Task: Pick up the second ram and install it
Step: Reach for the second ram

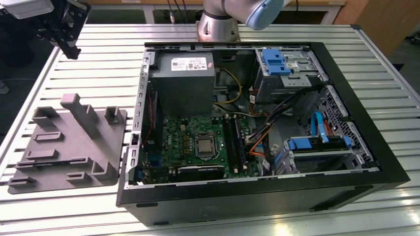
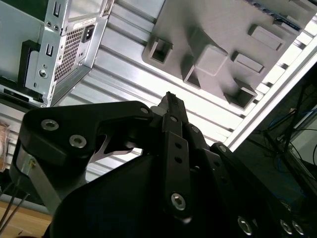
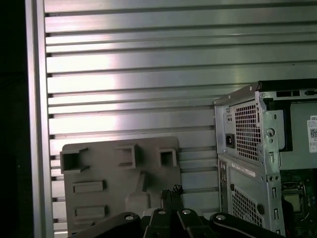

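My gripper (image 1: pixel 71 51) hangs above the table's far corner on the exterior view's left, well apart from the grey moulded tray (image 1: pixel 66 147) and the open computer case (image 1: pixel 262 196). In both wrist views its fingers (image 2: pixel 170 101) (image 3: pixel 171 192) stand shut against each other with nothing between them. The tray (image 2: pixel 208 29) (image 3: pixel 109 198) lies below and ahead of them. The black memory slots (image 1: pixel 234 142) run along the green motherboard (image 1: pixel 190 132) inside the case. The second ram stands in the tray's long holder; I cannot tell whether a stick sits in the slots.
The case lies on its side on the slatted aluminium table (image 1: pixel 105 73), holding a grey power supply (image 1: pixel 184 73), blue drive brackets (image 1: pixel 276 61) and loose cables (image 1: pixel 262 132). The arm's base (image 1: pixel 220 24) stands behind the case. The case's rear panel (image 3: pixel 257 148) sits beside the tray.
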`<state>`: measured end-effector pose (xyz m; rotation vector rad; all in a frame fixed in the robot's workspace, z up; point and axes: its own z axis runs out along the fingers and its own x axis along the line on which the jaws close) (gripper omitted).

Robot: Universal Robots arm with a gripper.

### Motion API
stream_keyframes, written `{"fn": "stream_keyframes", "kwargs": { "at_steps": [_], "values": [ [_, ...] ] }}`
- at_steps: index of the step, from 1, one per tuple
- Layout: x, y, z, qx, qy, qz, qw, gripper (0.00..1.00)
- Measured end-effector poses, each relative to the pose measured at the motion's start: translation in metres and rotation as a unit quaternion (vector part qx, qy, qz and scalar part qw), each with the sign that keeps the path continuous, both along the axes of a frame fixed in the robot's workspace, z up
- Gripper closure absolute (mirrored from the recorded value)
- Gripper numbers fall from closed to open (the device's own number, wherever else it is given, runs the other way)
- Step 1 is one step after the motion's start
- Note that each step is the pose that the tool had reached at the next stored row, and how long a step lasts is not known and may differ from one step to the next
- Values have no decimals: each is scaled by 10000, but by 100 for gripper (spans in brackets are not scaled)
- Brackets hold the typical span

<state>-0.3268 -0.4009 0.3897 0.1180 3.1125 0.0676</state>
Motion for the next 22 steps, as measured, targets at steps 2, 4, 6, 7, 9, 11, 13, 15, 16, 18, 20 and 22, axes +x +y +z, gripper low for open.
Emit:
{"fn": "stream_keyframes", "kwargs": {
  "at_steps": [2,4,6,7,9,11,13,15,16,18,20,22],
  "values": [
    [-10,0,-1,0,0,0,10000,89],
    [-19,-1,-3,0,0,0,10000,89],
    [-29,-1,-4,0,0,0,10000,89],
    [-33,-1,-4,0,0,0,10000,89],
    [-41,-2,-5,0,0,0,10000,89],
    [-50,-3,-6,0,0,0,10000,89],
    [-59,-3,-8,0,0,0,10000,89],
    [-67,-4,-9,0,0,0,10000,89],
    [-72,-4,-9,0,0,0,10000,89],
    [-80,-4,-10,0,0,0,10000,89],
    [-90,-5,-11,0,0,0,10000,89],
    [-99,-5,-12,0,0,0,10000,89]
  ]
}}
